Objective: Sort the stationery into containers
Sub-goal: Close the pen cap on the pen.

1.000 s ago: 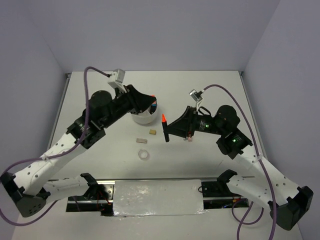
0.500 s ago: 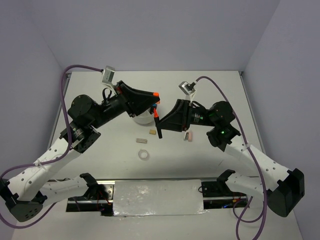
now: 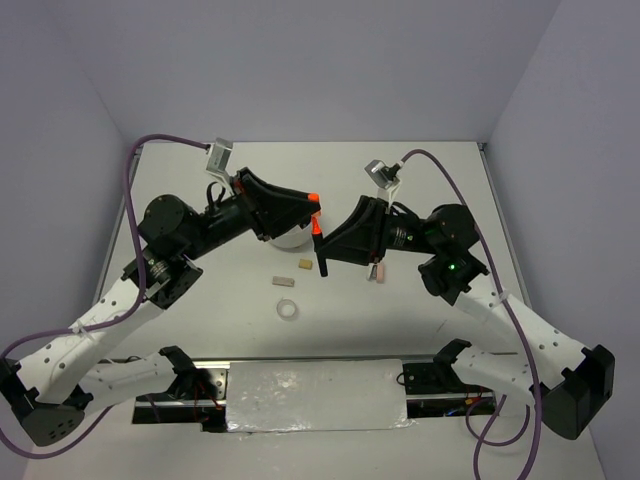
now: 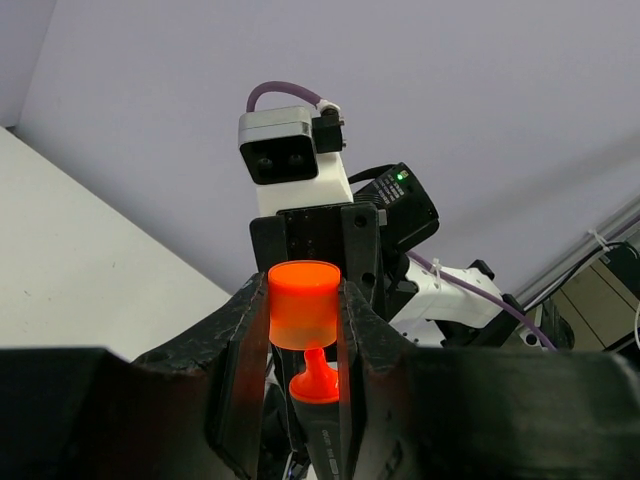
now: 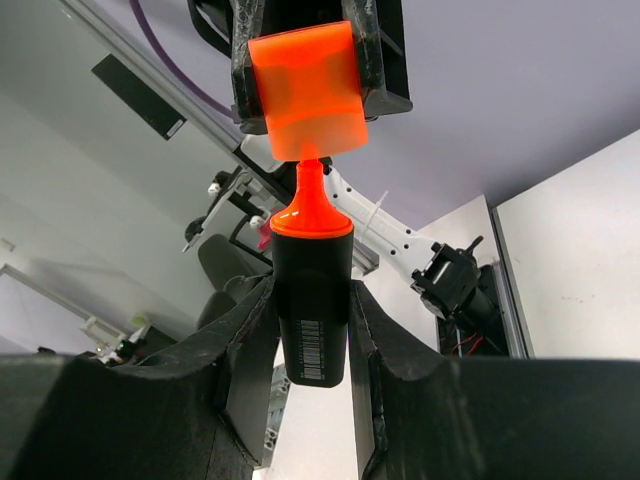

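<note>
The left gripper was clamped on the orange cap; the right gripper gripped the black marker, its tip apparently touching the cap.

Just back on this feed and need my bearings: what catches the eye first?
In mid-air the left gripper pinches an orange cap. Facing it, the right gripper holds a black marker, its orange nib at the cap's mouth. Below them a tape ring and two tan erasers lie loose on the table.
</note>
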